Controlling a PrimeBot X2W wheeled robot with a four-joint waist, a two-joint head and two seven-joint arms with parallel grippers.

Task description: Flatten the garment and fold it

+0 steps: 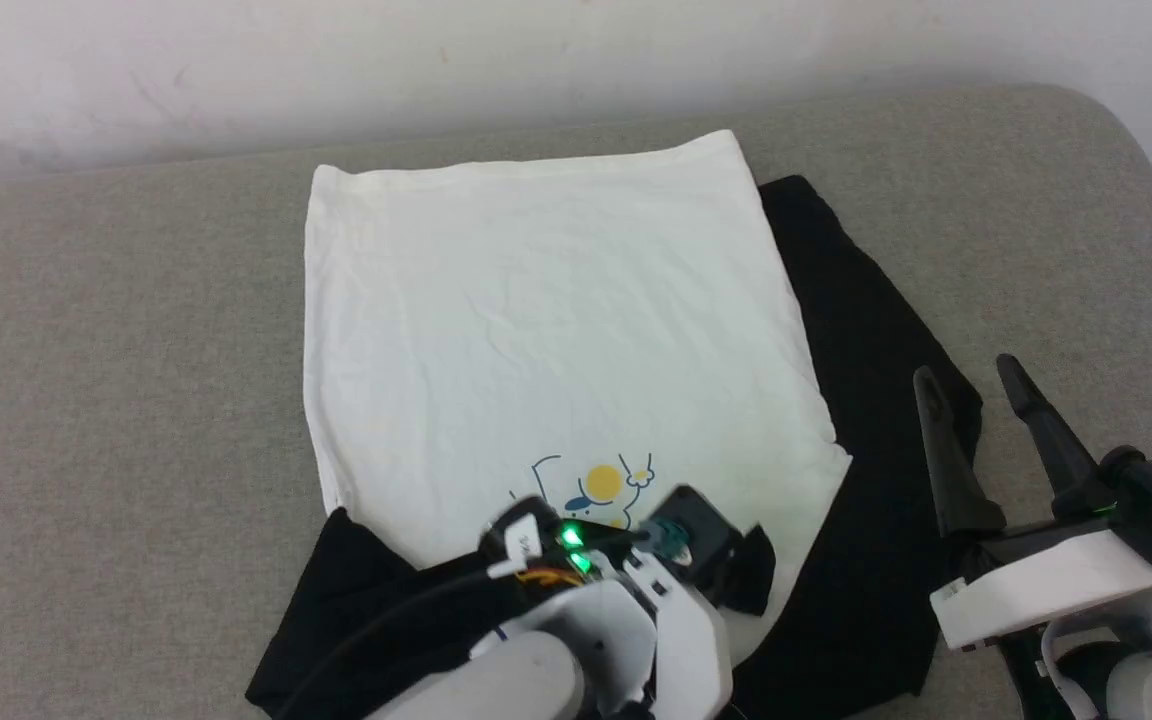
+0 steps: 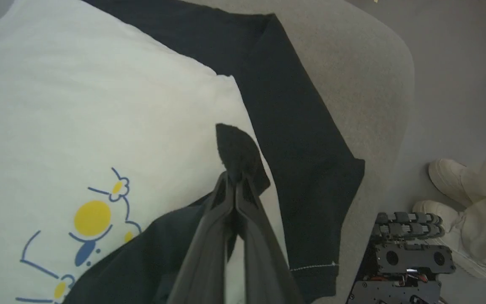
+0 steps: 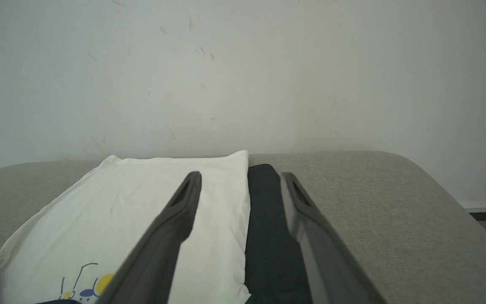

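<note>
Note the pale, scuffed wall [image 1: 536, 60] behind the work area; below it lies a grey fabric-covered surface [image 1: 116, 380] with rounded corners, and the left wrist view shows grey floor [image 2: 458, 84] beyond its edge. The garment [image 1: 556, 330] lies near the middle of the surface, white body spread mostly flat with light creases, straight hem toward the wall, and the chest print [image 1: 601, 485] at the near end. One black sleeve [image 1: 866, 330] runs along the body's right side, flat on the surface. The right gripper [image 1: 964, 370] stands at the lower right with its fingers spread apart and nothing between them; it does not touch the sleeve below it. The left gripper [image 2: 234, 179] has its fingers pressed together, pinching a small black flap of the garment just beside the print, over the white body. On the floor, a person's pale shoes [image 2: 445, 177] and a trouser leg are visible next to dark robot hardware [image 2: 403, 253]. The left forearm covers the collar area and much of the black cloth on the left side, so its layout is not readable. The head view cuts off the garment's near edge.
</note>
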